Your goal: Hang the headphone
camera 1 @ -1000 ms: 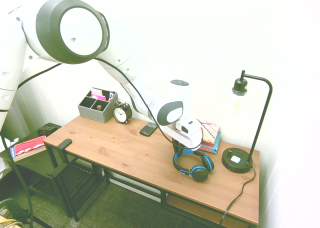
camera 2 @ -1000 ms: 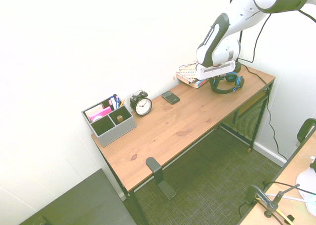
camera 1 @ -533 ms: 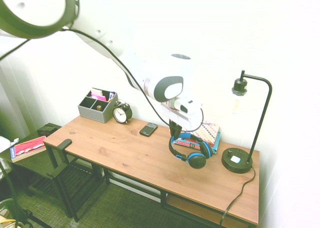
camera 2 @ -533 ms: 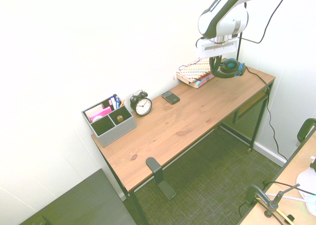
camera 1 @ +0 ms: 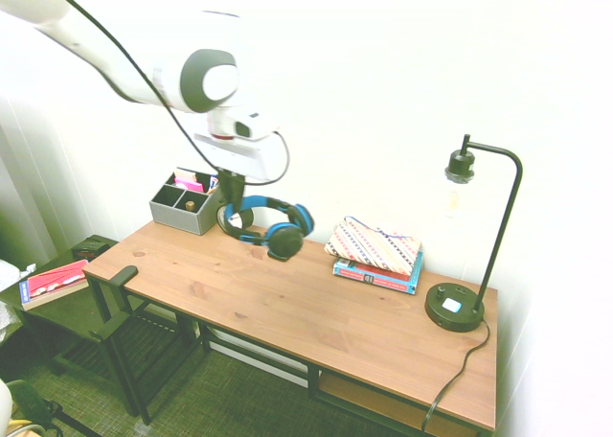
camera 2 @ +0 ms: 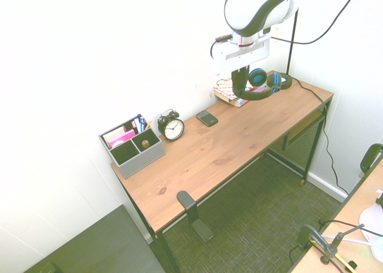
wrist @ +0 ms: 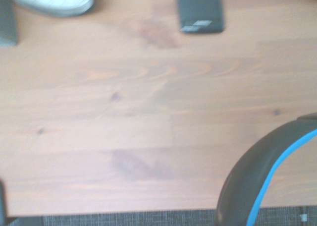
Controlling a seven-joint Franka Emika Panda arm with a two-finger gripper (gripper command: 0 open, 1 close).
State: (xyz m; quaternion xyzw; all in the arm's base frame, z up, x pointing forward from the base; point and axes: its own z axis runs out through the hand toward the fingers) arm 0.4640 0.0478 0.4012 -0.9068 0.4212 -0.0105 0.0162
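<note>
Moved: headphone (camera 1: 271, 225) lifted off table (camera 1: 287, 308), carried toward clock side.
Jaws: clamped on headband (cups dangle, ready for hanging).

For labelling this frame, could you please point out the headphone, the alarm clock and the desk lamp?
headphone (camera 1: 283, 238): first exterior view, on the black ear cup.
alarm clock (camera 2: 173, 128): second exterior view, on its white face.
desk lamp (camera 1: 453, 307): first exterior view, on its round base.

Blue-and-black headphone (camera 1: 273, 226), brown wooden desk (camera 1: 287, 303), grey organiser (camera 1: 184, 207), black lamp (camera 1: 479, 236).
</note>
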